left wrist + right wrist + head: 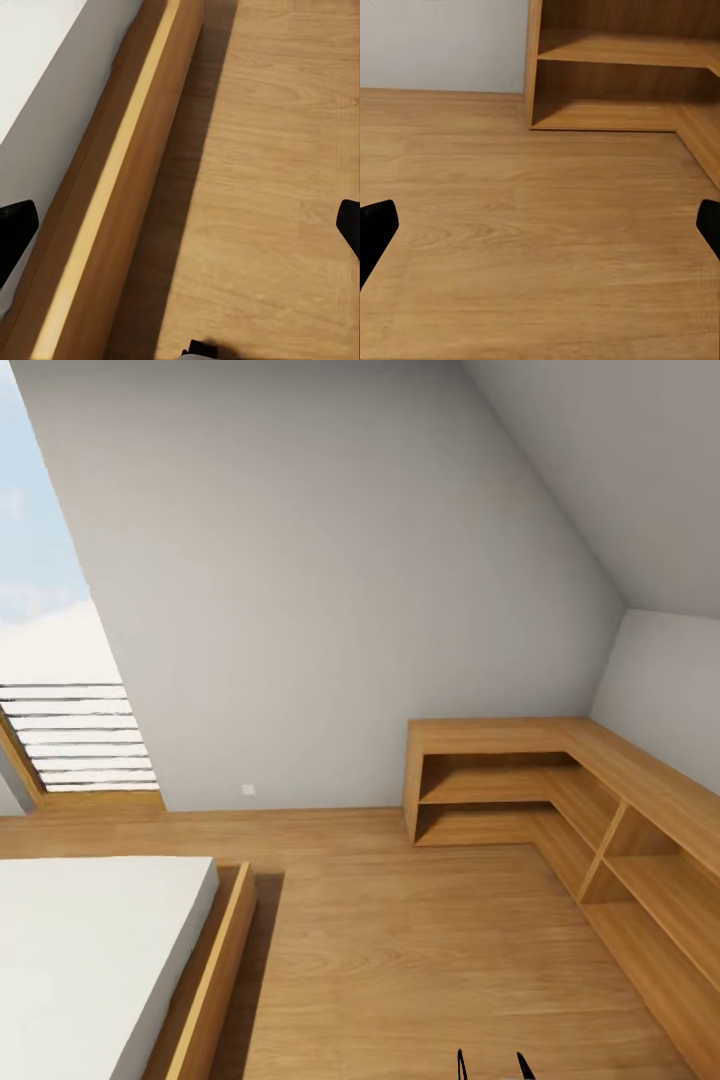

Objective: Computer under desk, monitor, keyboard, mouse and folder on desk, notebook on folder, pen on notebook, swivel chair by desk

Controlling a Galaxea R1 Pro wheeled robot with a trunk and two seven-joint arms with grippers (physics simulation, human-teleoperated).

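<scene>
Room inspected: sloped grey wall (pixel 330 580), wood floor (pixel 400 960), a bed (pixel 90 950) with wooden frame at the robot's left, and an L-shaped corner shelf unit (pixel 560 790), its 2 tiers bare, at the right. No task item appears here; judged in transit. Left end effector (pixel 180 225) and right end effector (pixel 540 225) hang over the floor, fingertips spread wide, empty, which suits travel.

Wood floor (pixel 400 950); bed (pixel 90 960) at left, L-shaped wooden shelf unit (pixel 560 780) in right corner.
</scene>
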